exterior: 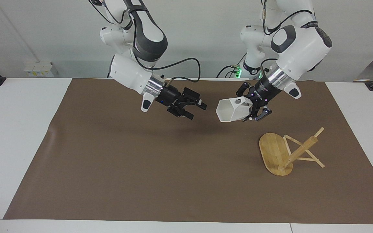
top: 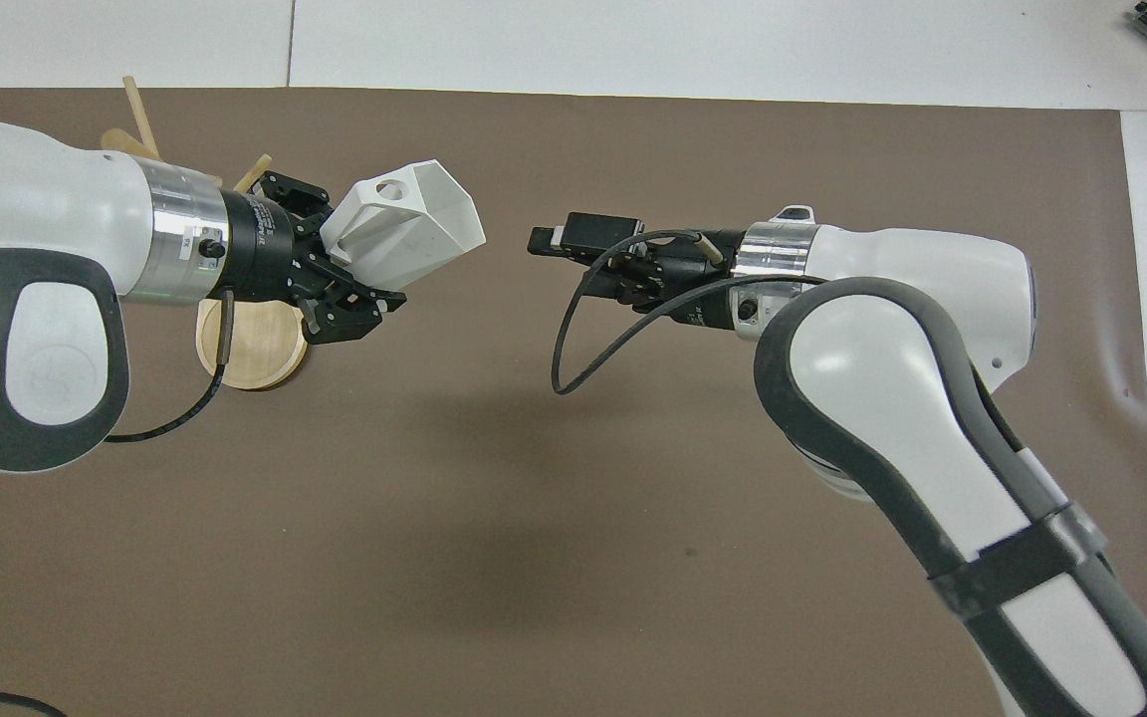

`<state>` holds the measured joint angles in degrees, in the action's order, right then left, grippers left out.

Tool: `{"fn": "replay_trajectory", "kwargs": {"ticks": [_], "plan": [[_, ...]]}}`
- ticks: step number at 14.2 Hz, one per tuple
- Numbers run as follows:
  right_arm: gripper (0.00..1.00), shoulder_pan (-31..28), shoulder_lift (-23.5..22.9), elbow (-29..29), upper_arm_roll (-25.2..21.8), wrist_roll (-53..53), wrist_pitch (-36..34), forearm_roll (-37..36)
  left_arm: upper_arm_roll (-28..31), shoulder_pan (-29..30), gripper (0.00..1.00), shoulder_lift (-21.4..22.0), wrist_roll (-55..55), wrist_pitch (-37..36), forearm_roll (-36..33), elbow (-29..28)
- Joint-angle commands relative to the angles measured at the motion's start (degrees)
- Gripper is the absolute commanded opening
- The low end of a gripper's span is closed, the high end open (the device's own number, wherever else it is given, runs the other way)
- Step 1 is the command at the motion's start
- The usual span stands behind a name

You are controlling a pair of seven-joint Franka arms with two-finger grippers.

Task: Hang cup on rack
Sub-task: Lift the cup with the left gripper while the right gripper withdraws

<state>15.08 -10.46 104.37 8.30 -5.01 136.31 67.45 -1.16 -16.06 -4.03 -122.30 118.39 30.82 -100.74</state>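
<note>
The white faceted cup (exterior: 230, 110) is held in the air on its side, mouth toward the right arm's end of the table, handle hole on top. My left gripper (exterior: 250, 109) is shut on its bottom end, over the mat and nearer to the robots than the rack. In the overhead view the cup (top: 412, 227) sticks out of the left gripper (top: 343, 271). My right gripper (exterior: 195, 110) is open and empty, a short gap from the cup's mouth; it also shows in the overhead view (top: 552, 239). The bamboo rack (exterior: 278, 154) sits on the mat, its post slanting toward the left arm's end.
A brown mat (exterior: 141, 168) covers most of the white table (exterior: 18, 129). In the overhead view the left arm hides most of the rack, leaving part of its base (top: 250, 347) and some peg tips.
</note>
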Motion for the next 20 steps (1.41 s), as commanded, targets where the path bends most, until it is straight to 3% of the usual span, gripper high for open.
{"fn": "replay_trajectory", "kwargs": {"ticks": [1,7,15,17,20], "plan": [[1.00,-1.6,-0.4,0.2,0.2,0.0,0.7,-7.6,0.1,1.2,0.00,2.4,-7.0,4.8,-0.1,-3.8],[1.00,-5.2,-0.8,1.1,0.1,0.7,-1.6,-32.5,0.0,3.6,0.00,1.0,-16.9,12.6,-0.9,-7.2],[1.00,-14.7,-0.2,1.3,0.1,4.9,-13.4,-64.0,0.1,5.6,0.00,-1.8,-24.0,17.4,-1.5,-8.0],[1.00,-18.4,0.1,1.7,0.2,4.9,-14.7,-68.2,0.1,6.7,0.00,-1.8,-26.3,18.4,-1.5,-9.0],[1.00,-22.9,0.1,1.6,0.3,4.5,-15.3,-68.2,0.1,7.4,0.00,-1.7,-28.6,18.6,-1.5,-9.9]]}}
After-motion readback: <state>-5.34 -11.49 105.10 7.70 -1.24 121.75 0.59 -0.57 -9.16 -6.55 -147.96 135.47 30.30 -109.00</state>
